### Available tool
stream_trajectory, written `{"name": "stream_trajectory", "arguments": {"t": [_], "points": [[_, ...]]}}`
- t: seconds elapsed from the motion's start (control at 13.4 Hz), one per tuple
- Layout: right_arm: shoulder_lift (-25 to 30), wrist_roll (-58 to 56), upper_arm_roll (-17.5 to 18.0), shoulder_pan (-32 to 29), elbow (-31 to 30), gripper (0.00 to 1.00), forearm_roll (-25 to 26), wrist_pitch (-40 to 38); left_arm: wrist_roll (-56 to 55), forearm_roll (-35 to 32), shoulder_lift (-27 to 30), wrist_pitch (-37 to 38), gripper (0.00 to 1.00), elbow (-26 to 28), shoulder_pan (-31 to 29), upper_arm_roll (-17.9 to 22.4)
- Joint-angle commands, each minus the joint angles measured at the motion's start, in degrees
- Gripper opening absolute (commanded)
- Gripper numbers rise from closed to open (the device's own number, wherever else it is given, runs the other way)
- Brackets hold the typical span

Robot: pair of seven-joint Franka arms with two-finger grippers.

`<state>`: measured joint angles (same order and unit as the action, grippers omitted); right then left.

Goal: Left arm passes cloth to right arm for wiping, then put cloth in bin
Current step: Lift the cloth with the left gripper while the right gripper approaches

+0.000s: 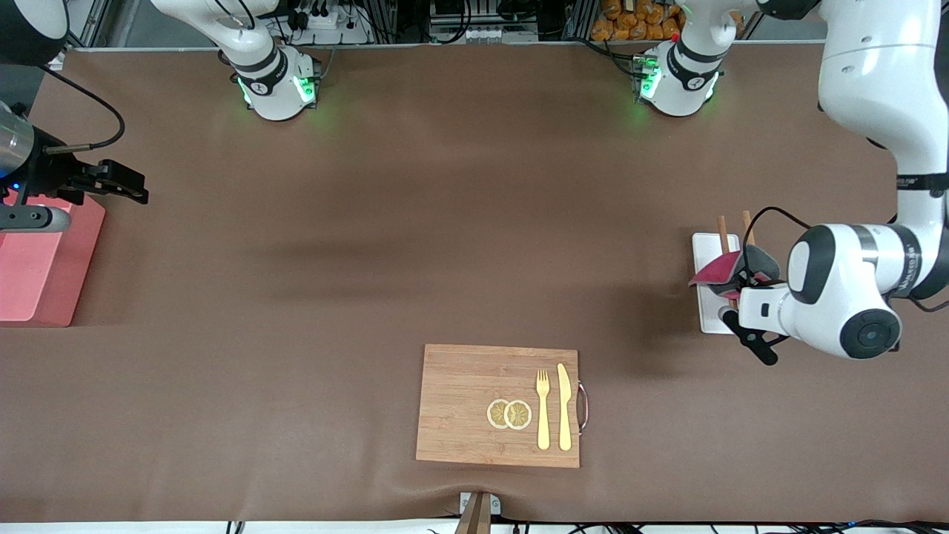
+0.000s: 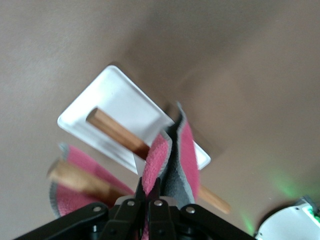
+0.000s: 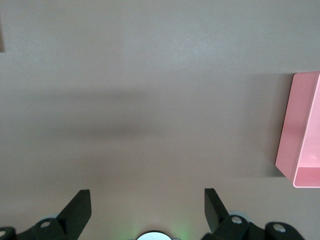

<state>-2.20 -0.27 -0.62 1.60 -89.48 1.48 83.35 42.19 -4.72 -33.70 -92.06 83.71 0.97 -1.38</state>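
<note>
The cloth (image 1: pixel 713 270), crimson-pink on one side and dark grey on the other, is bunched up over a white tray (image 1: pixel 710 300) at the left arm's end of the table. My left gripper (image 1: pixel 735 283) is shut on a fold of it. In the left wrist view the fingers (image 2: pixel 139 186) pinch the pink edge of the cloth (image 2: pixel 172 152), and the rest of the cloth drapes around two wooden sticks (image 2: pixel 120 132). My right gripper (image 1: pixel 139 185) waits open and empty beside the pink bin (image 1: pixel 37 267). The right wrist view shows that gripper (image 3: pixel 147 200) with the bin (image 3: pixel 300 130) off to one side.
A wooden cutting board (image 1: pixel 474 378) lies nearest the front camera at mid-table. It carries two lemon slices (image 1: pixel 509 414), a yellow fork (image 1: pixel 543 408) and a yellow knife (image 1: pixel 564 404). The white tray (image 2: pixel 115 102) also holds the two sticks (image 1: pixel 722 233).
</note>
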Motion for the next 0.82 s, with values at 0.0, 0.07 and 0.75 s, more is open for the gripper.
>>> {"name": "stream_trajectory", "arguments": {"t": [0.0, 0.07, 0.75], "points": [[0.2, 1.0, -0.3, 0.4, -0.1, 1.00, -0.2, -0.6, -3.0, -0.6, 5.9, 3.5, 0.00, 0.9, 0.3, -0.1], [0.2, 1.0, -0.3, 0.3, -0.1, 1.00, -0.2, -0.6, -5.3, 0.1, 7.1, 3.8, 0.00, 0.8, 0.3, -0.1], [-1.2, 5.2, -0.3, 0.6, -0.2, 1.00, -2.8, -6.2, -42.8, 10.4, 10.2, 5.1, 0.00, -1.6, 1.1, -14.9]]}}
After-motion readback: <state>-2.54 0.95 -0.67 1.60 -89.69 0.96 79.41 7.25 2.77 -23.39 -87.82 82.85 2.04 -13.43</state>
